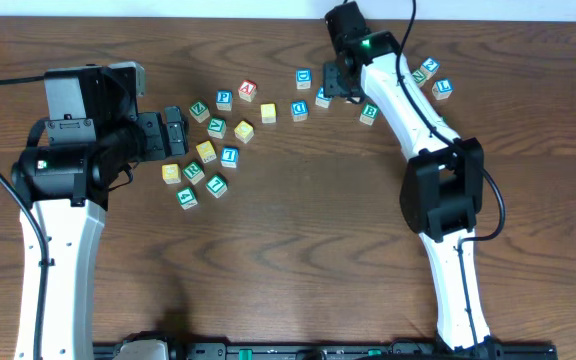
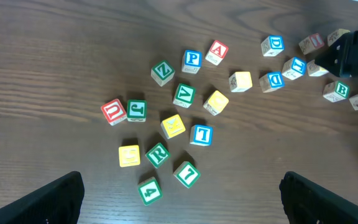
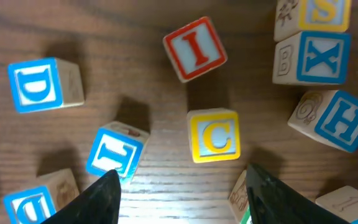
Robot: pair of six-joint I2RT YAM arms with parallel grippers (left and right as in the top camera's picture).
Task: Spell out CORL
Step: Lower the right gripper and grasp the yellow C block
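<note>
A yellow-bordered C cube lies on the wood just ahead of my right gripper. That gripper is open, with bare wood between its fingers. Left of it, against the left fingertip, sits a blue-lettered cube that reads as L or I. The green R cube lies in the left cluster beside yellow-topped cubes. No O face is legible. My left gripper is wide open near that cluster, holding nothing.
Other letter cubes crowd the right gripper: red I, blue D, X, H. A cube touches the right finger. In the left cluster are green 4, 7, blue T.
</note>
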